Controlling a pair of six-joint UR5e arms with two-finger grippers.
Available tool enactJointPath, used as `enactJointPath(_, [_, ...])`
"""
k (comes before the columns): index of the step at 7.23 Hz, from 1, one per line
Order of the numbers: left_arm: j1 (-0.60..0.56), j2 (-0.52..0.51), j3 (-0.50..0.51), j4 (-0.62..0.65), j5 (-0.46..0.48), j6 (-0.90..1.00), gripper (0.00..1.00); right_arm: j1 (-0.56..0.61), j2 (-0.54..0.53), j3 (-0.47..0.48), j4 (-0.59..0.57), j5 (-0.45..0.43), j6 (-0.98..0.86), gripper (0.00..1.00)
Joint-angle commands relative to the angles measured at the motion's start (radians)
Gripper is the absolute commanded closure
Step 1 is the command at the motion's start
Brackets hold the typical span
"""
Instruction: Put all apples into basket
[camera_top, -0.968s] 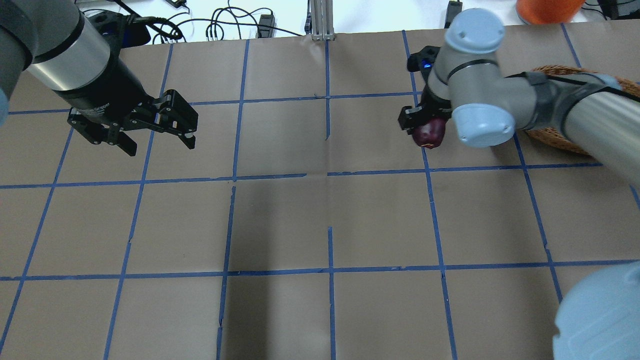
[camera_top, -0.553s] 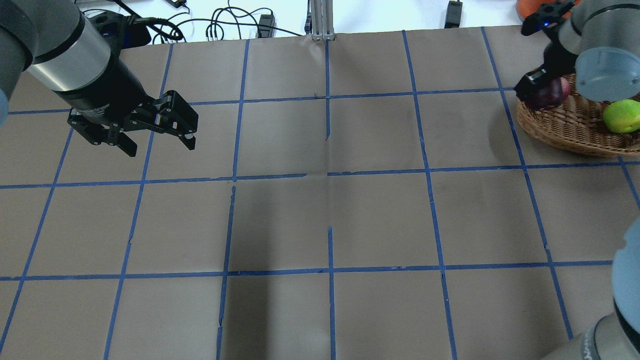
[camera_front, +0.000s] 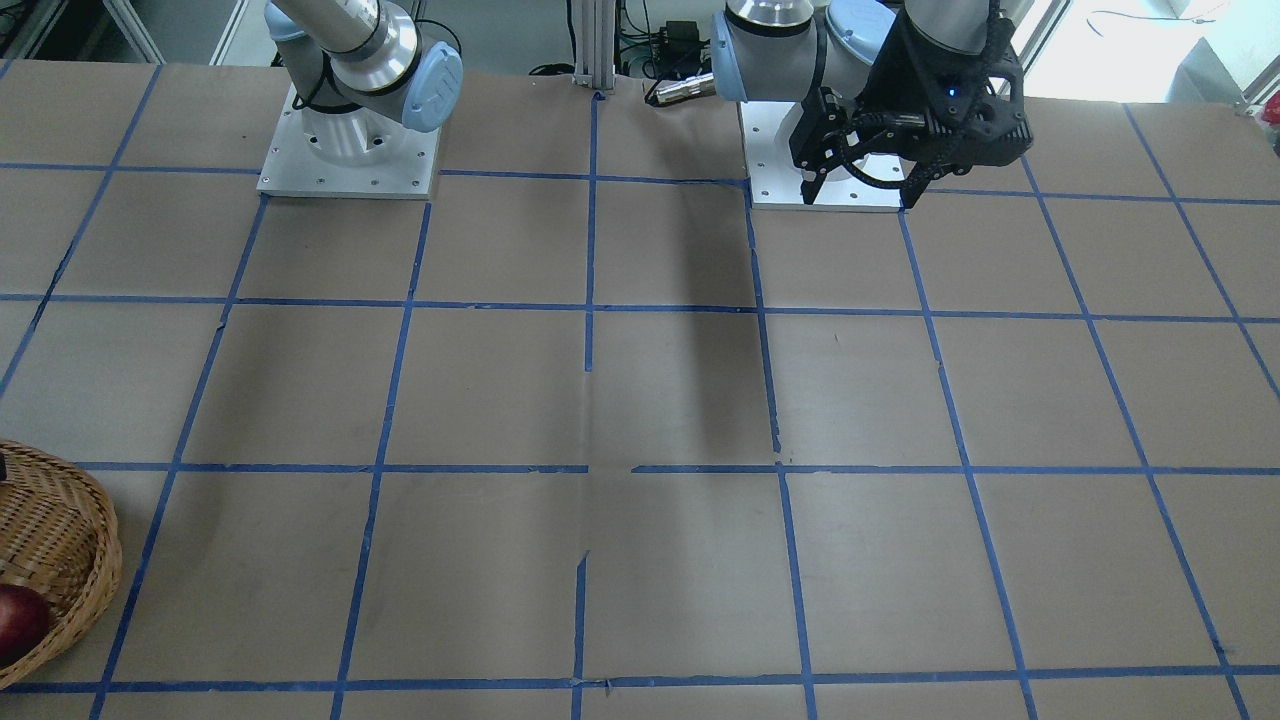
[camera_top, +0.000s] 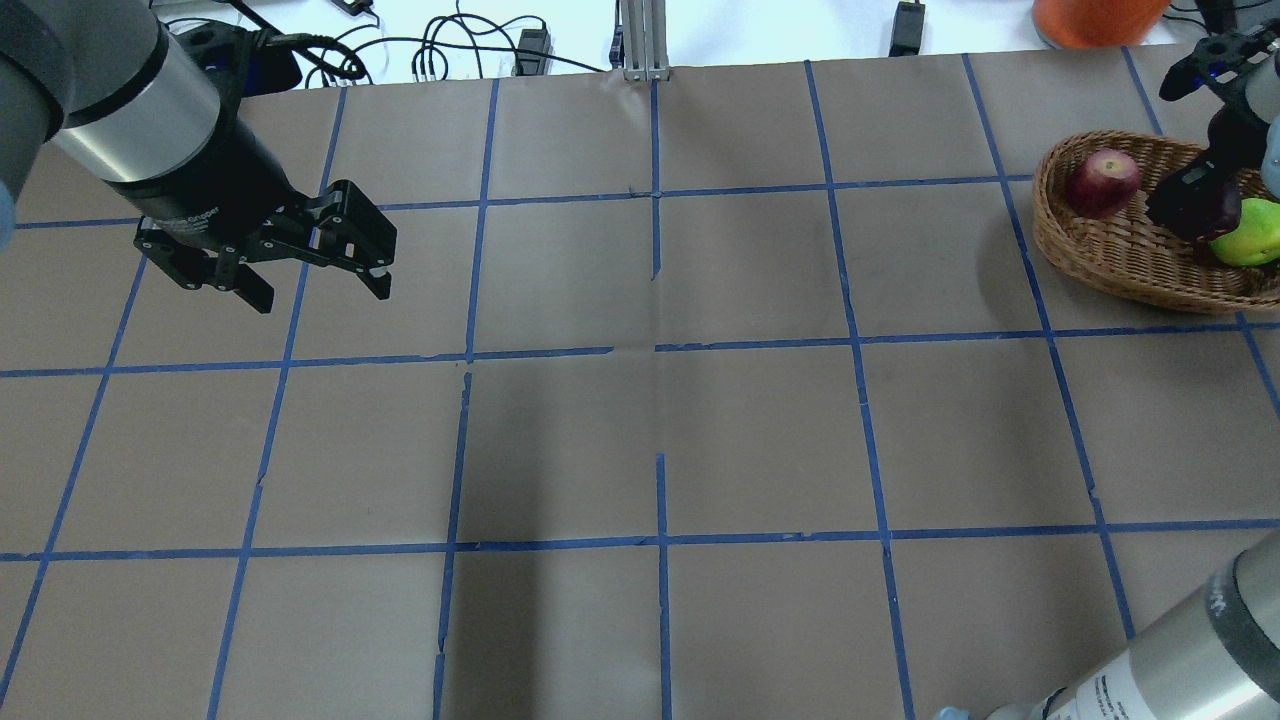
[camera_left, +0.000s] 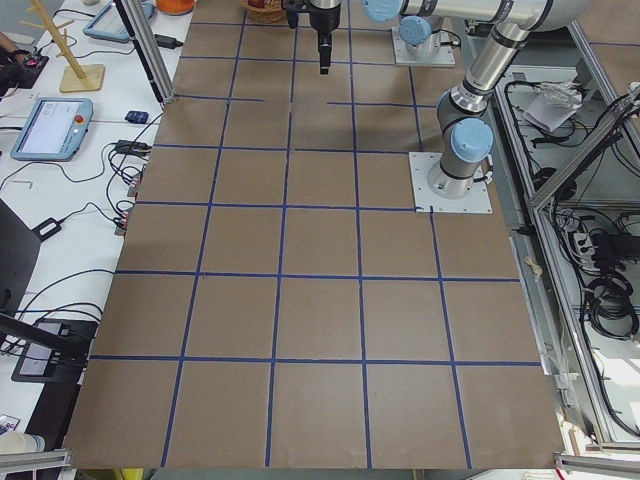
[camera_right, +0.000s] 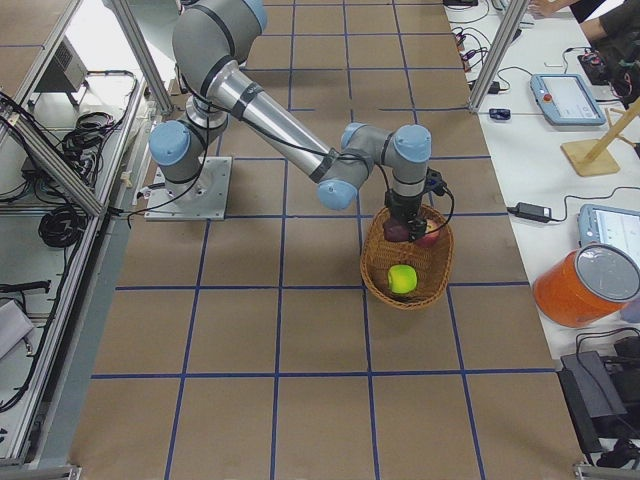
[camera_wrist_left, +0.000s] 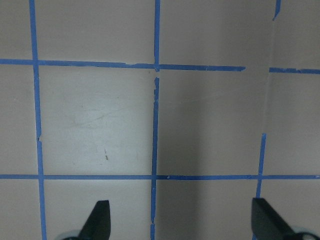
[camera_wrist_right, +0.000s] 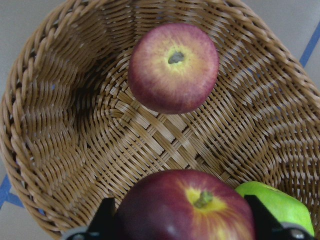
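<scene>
Brown paper covers the table, and blue tape lines divide it into squares. At the upper right of the overhead view stands the basket. The right gripper hangs over its inside and is closed around the held red apple. The green apple lies just beside this apple, toward the right edge of the frame. The free red apple lies in the basket too, apart from the gripper, on its left in the frame.

The right wrist view shows the grip more clearly than the overhead view. There the held red apple fills the gap between both fingers, stem side up, and the free red apple sits at the top centre on the woven floor. Whether the held red apple touches the floor, I cannot tell. The front-facing view catches only a part of the basket at its lower left edge.

The left gripper is at the upper left of the overhead view, jaws wide apart, over bare paper, well apart from the basket.
</scene>
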Motion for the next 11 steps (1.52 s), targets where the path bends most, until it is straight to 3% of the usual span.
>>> enactJointPath(1, [0.0,0.001,0.0,0.001,0.0,0.0,0.0,-0.004,-0.002,-0.016,0.012,-0.007,0.006,0.0])
enactJointPath(3, [-0.003,-0.001,-0.003,-0.005,0.029,0.015,0.0,0.049,-0.055,-0.075,0.102,0.013,0.055,0.0])
enactJointPath(5, [-0.046,-0.016,-0.003,0.006,0.061,0.009,0.0,0.228,-0.169,-0.076,0.273,0.03,0.293,0.0])
enactJointPath(6, [-0.051,-0.024,0.0,0.007,0.057,0.006,0.0,0.32,-0.248,-0.054,0.372,0.117,0.449,0.0])
enactJointPath(9, [-0.051,-0.014,0.002,0.007,0.061,0.006,0.0,0.588,-0.485,0.085,0.431,0.118,0.841,0.0])
enactJointPath(10, [-0.049,-0.016,0.002,0.007,0.063,0.006,0.0,0.587,-0.525,0.058,0.512,0.109,0.848,0.0])
enactJointPath(11, [-0.049,-0.014,0.0,0.006,0.063,0.008,0.0,0.585,-0.486,0.031,0.548,0.017,0.83,0.0])
